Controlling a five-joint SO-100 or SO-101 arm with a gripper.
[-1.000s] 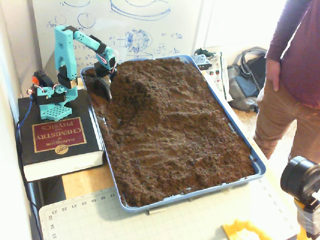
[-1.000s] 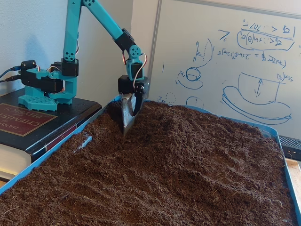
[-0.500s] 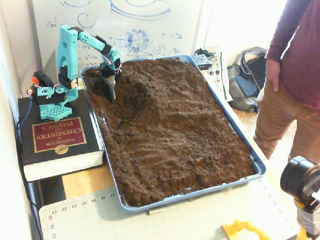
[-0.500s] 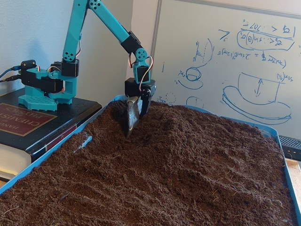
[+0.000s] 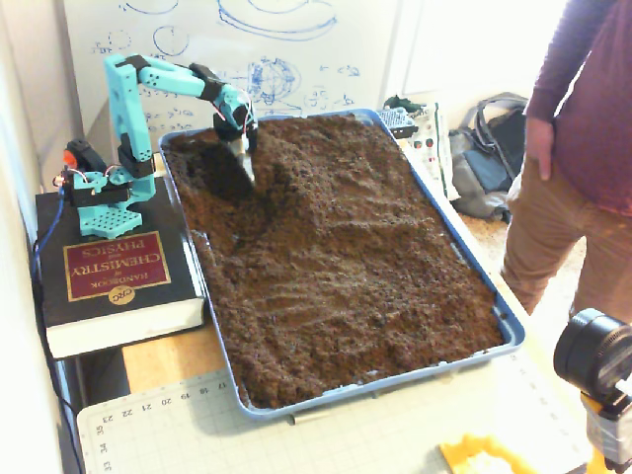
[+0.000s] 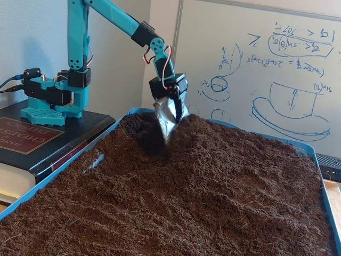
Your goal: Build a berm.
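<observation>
- The teal arm (image 5: 133, 89) sits on a chemistry handbook (image 5: 114, 272) at roughly 9 o'clock of the blue tray (image 5: 509, 326). It goes up from its base, then reaches across to the right, with the wrist bent straight down.
- The pincer (image 5: 243, 163) (image 6: 168, 125) points down into the soil at the tray's far left corner, tip right at the surface. It looks pretty much closed, with a metal scoop-like blade on it, but I can't really tell how the fingers sit.
- At about 10 o'clock of the pincer tip in the high fixed view there's a dark hollow (image 5: 222, 178) dug in the soil.
- The berm (image 5: 296, 163) (image 6: 213, 141) rises just beside the pincer, at about 3 o'clock of it in both fixed views. The blade touches its left slope.
- At the far right, a person (image 5: 583, 148) in a purple top stands beside the table.
</observation>
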